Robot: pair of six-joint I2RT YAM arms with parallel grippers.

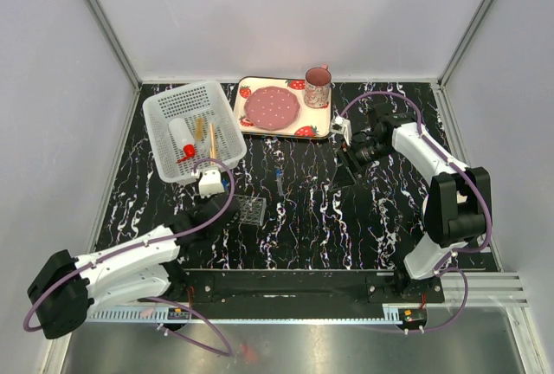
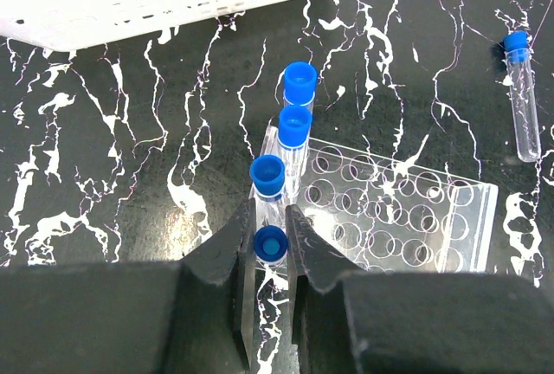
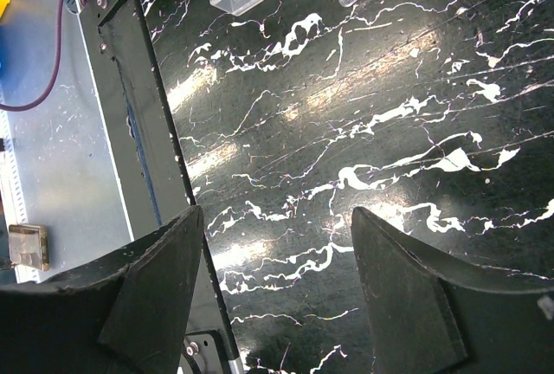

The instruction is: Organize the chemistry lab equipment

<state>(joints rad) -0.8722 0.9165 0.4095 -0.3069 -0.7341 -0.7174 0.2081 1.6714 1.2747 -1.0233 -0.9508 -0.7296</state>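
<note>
The clear grid rack (image 2: 394, 209) stands on the black marbled table, also visible from above (image 1: 251, 209). Three blue-capped tubes (image 2: 294, 125) stand in a row along its left edge. My left gripper (image 2: 270, 237) is shut on another blue-capped tube (image 2: 271, 242) at the near end of that row, cap up between the fingers. A loose tube (image 2: 524, 97) lies flat right of the rack (image 1: 279, 179). My right gripper (image 3: 277, 218) hangs open and empty over bare table (image 1: 346, 166). The red-capped white bottle (image 1: 185, 151) and wooden sticks (image 1: 212, 136) lie in the white basket (image 1: 164, 101).
A strawberry-printed tray (image 1: 251, 87) with a pink plate (image 1: 272, 107) and a mug (image 1: 318, 87) sits at the back. The basket's wall (image 2: 130, 2) is just beyond the rack. The metal base rail (image 3: 130, 54) runs along the near table edge.
</note>
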